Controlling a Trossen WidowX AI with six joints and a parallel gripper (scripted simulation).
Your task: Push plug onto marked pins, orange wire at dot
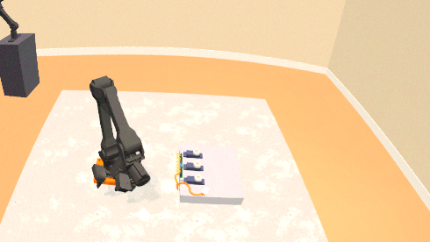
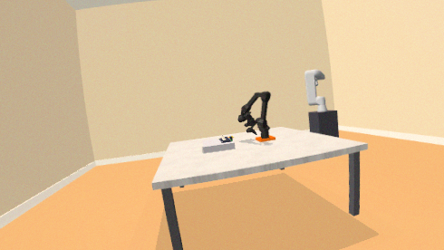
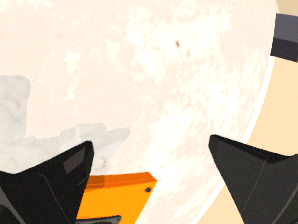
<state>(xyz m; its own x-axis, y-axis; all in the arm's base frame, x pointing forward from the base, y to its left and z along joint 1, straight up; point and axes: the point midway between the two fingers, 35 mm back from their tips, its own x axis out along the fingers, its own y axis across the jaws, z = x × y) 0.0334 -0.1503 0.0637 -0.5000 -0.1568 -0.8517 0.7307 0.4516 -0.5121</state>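
Observation:
A pale block-shaped holder (image 1: pixel 221 175) (image 2: pixel 218 148) lies on the table. Three dark blue servo motors with white tops sit on it, one of them the near servo (image 1: pixel 193 180). A row of yellow pins (image 1: pixel 178 163) runs along the holder's left edge in the top view, beside a green strip. An orange lead (image 1: pixel 189 188) curves from that edge over the near corner to a small whitish piece. Which part is the plug, and its holes, the coloured band and dot, are too small to tell. My gripper (image 1: pixel 113 186) (image 2: pixel 249 128) (image 3: pixel 152 145) is open and empty, above the table near the arm's base, apart from the holder.
The arm's orange base (image 1: pixel 100 163) (image 2: pixel 265 139) (image 3: pixel 117 200) is close to the fingers. The pale marbled table (image 1: pixel 149 219) (image 2: pixel 294 151) carries the arm and holder. Beyond the table stands a dark pedestal (image 1: pixel 19 66) with another arm on it.

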